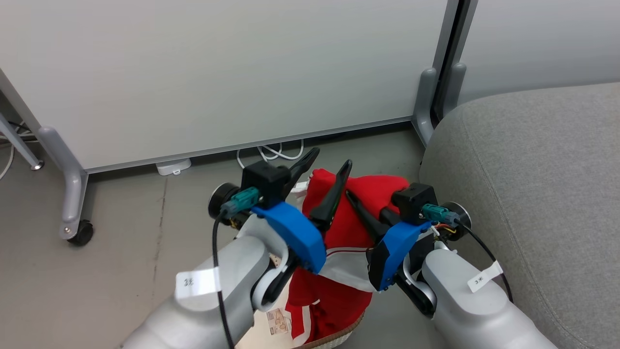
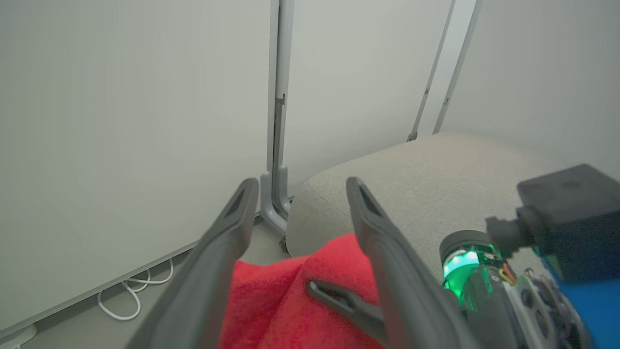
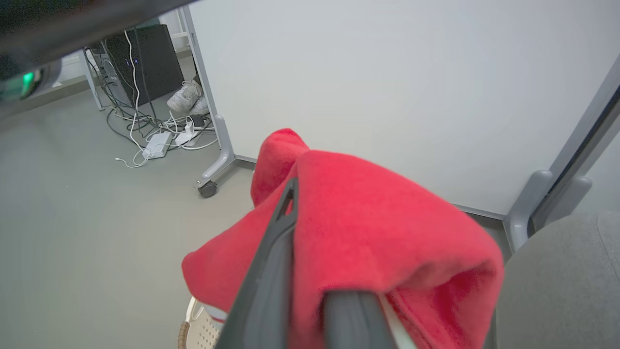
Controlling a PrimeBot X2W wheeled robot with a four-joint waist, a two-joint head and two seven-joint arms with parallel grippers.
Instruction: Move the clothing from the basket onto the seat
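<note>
Right tool [image 1: 356,203] clenched on fuzzy red clothing [image 3: 387,218]; left tool [image 2: 301,189] spread, empty; rounded grey fabric seat [image 1: 533,169] alongside.

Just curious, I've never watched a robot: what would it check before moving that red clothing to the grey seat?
1. Right gripper shut on the clothing: ok, fabric is clamped in it.
2. Left gripper open, holding nothing: ok.
3. Clothing clear of the basket: cannot tell, red fabric reaches its rim.
4. Seat close on the robot's right: ok.
</note>
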